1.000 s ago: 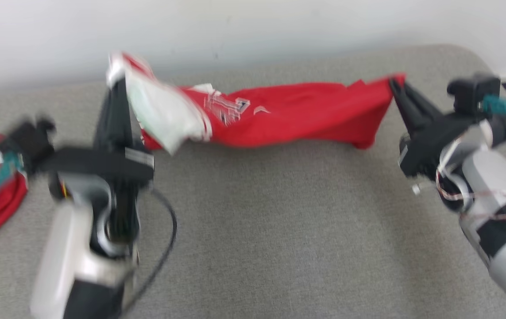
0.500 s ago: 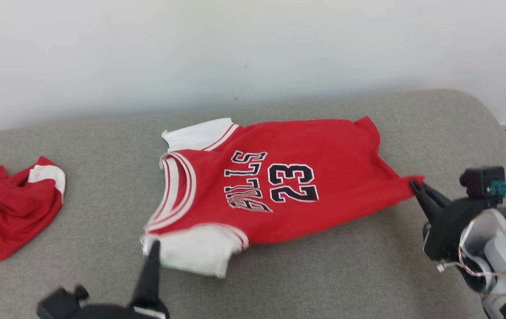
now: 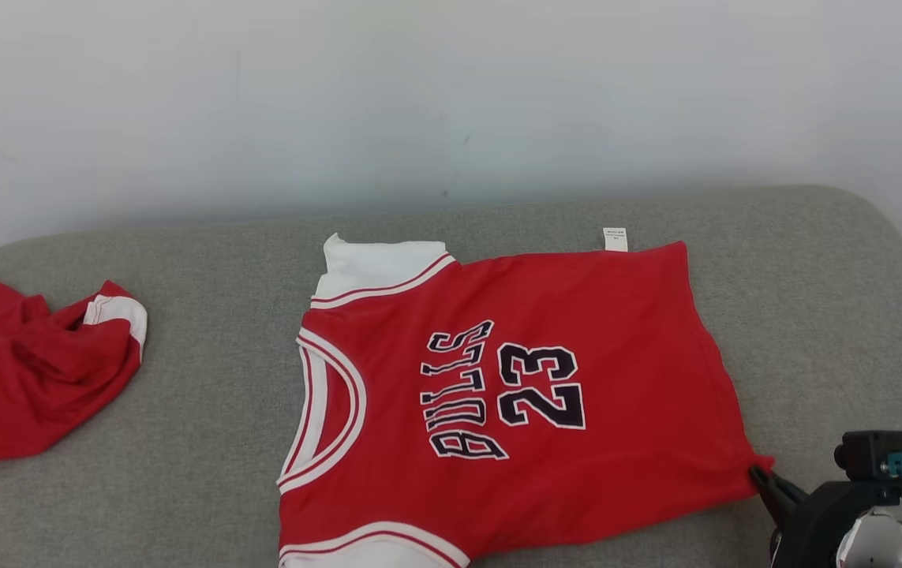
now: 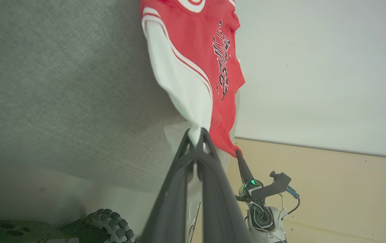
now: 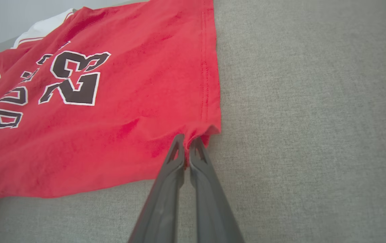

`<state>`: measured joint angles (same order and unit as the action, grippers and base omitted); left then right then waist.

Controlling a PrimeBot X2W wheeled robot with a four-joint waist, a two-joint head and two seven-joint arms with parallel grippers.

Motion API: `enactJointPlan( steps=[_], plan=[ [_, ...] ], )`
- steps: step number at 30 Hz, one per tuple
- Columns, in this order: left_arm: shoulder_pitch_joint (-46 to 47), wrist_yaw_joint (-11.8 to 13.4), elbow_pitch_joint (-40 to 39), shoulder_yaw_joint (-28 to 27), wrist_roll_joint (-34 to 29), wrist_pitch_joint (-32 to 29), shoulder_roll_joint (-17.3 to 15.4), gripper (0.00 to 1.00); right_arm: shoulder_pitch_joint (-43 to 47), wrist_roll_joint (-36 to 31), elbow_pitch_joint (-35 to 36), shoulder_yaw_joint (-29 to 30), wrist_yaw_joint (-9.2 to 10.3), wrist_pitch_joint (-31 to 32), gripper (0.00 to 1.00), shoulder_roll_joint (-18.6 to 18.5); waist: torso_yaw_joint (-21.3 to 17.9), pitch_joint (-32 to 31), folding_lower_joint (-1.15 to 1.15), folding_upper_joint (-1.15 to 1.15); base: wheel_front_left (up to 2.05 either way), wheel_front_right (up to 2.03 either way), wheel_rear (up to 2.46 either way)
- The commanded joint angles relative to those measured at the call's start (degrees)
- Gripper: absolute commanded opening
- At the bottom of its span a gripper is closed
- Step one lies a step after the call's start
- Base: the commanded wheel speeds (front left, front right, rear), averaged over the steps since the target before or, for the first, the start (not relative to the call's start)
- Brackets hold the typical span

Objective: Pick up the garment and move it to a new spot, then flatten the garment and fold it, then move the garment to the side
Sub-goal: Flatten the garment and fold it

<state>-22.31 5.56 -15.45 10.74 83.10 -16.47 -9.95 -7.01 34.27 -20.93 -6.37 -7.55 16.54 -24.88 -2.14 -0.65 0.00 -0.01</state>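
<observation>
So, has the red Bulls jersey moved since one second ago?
Yes. The jersey was a bunched band lifted near the back edge of the grey cushion; now it lies spread flat, reaching nearer to the robot.

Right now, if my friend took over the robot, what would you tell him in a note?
The left gripper is shut on the white sleeve of the jersey.
The right gripper is shut on its hem corner.
The jersey lies front up, nearly flat, on the grey cushion; a second red garment sits crumpled at the far left.
Done: moved and laid out, it seems.
Left: smooth, fold, move aside.
</observation>
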Motion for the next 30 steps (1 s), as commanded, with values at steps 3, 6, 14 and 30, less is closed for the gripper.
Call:
enactJointPlan(
  steps=[3,6,14,30],
  plan=[
    [-2.53,-0.51,-1.18,0.04,2.34,-2.19,-0.91,0.00,3.36,-1.86,2.73,3.09,0.14,1.81,0.00,1.94,-0.02,0.14,0.00,0.01,0.00,0.00,0.00],
    [-3.69,-0.27,-1.69,-0.12,4.21,-4.07,-1.71,0.00,6.24,-3.60,5.47,6.33,0.14,4.01,0.00,3.87,-0.05,0.32,0.00,0.01,0.00,0.00,0.00],
    [-6.73,-1.16,-3.51,1.52,7.28,-8.55,-3.19,0.00,14.15,-5.63,13.09,12.98,0.14,12.38,0.00,7.85,-0.54,0.21,0.00,0.01,0.00,0.00,0.00],
    [11.90,-4.71,4.72,0.76,-1.75,2.65,4.16,0.00,10.46,-8.15,18.73,19.28,0.14,8.99,0.00,14.97,-0.93,1.23,0.00,0.01,0.00,0.00,0.00]
  ],
)
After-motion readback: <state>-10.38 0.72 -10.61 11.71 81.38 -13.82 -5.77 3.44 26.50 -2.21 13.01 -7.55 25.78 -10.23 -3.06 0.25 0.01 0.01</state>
